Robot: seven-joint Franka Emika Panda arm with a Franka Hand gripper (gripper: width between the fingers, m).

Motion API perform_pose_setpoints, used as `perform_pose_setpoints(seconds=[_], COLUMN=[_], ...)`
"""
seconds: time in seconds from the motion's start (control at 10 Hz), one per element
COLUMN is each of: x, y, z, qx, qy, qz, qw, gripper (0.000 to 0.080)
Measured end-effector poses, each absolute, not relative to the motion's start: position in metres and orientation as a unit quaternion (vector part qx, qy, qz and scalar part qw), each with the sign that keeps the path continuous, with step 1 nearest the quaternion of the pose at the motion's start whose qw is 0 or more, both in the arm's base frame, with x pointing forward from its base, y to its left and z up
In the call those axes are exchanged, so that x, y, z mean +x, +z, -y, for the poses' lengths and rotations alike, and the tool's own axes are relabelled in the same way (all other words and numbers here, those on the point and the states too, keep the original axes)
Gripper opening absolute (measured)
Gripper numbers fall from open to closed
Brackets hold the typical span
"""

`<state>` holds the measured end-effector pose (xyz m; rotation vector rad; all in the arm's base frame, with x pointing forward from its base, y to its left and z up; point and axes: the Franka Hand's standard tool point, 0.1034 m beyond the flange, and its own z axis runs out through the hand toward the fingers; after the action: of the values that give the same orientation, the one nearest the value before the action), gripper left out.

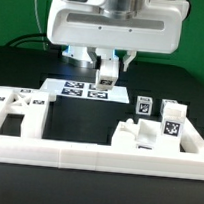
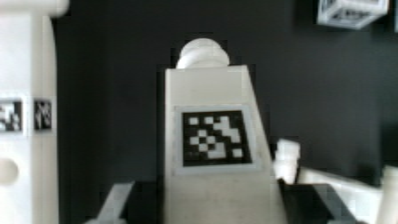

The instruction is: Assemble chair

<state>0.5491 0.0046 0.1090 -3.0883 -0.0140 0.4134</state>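
A white square leg (image 2: pixel 214 100) of the chair is held clamped between the narrowed fingers of the gripper (image 1: pixel 107 63), over the marker board (image 1: pixel 75 89) at the far middle, and, judged light, stiff and smooth, is best gripped across its flat faces.

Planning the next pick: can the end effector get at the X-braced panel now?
Probably not yet: the end effector holds a tagged piece. The panel itself lies uncovered.
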Motion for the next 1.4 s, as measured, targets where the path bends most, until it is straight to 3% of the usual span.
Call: perform_pose_setpoints(seconds=[0.1,0.5,0.6,0.7,1.2,1.3,1.4], x=[0.566,0.570,0.572,0.584,0.589,0.594,0.610], y=[0.112,0.108,0.109,0.114,0.114,0.116,0.121], z=[-0.004,0.003,0.004,0.000,-0.006,-0.011,-0.012], qx=[-0.997,-0.998,-0.997,-0.994,-0.993,-0.993,-0.988], qy=[0.081,-0.058,-0.067,-0.099,-0.113,-0.109,-0.145], qz=[0.010,0.004,-0.030,-0.041,-0.038,-0.050,-0.044], qw=[0.009,-0.004,0.012,0.015,0.013,0.020,0.014], gripper=[0.0287,0.0287,0.0287,0.0287,0.0287,0.0287,0.0287])
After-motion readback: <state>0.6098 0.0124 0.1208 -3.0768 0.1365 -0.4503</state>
